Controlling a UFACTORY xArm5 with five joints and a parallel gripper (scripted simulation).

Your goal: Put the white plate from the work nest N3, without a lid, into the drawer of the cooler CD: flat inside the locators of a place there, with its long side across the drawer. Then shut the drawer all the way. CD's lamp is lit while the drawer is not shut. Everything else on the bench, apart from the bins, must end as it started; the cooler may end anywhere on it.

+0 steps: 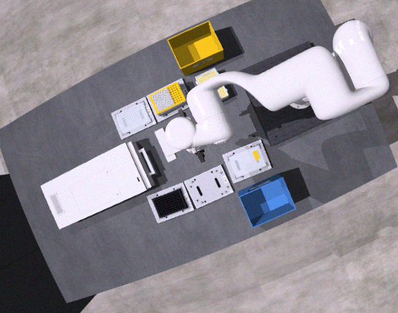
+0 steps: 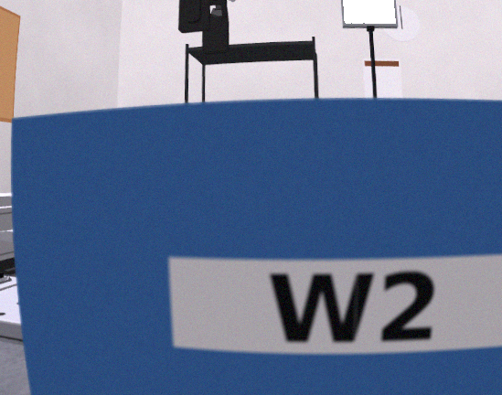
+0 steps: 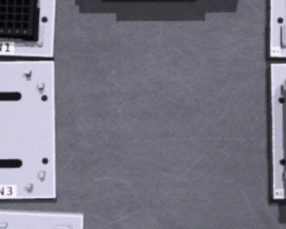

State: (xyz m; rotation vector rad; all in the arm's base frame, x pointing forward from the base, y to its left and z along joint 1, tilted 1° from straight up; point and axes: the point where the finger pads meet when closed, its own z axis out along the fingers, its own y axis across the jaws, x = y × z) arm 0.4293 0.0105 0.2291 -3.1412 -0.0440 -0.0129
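Observation:
Work nest N3 (image 1: 208,185) (image 3: 20,129) is empty, and its two dark slots are bare. A flat white rectangular piece of my hand shows between the cooler and the arm, partly hidden under the wrist. The white cooler CD (image 1: 91,185) stands at the left, with its drawer front and handle (image 1: 148,160) facing the arm. The drawer looks shut or nearly shut, and its inside is hidden. My gripper (image 1: 200,156) (image 2: 203,26) is open and empty, high above bare bench between the nests. Its fingers do not show in the wrist view.
Nest N1 (image 1: 170,203) (image 3: 12,20) holds a black plate. Further nests hold plates at the back (image 1: 133,119) (image 1: 166,98) and at the right (image 1: 247,161). A yellow bin (image 1: 195,47) stands at the back. The blue bin W2 (image 1: 267,201) (image 2: 261,192) stands at the front right.

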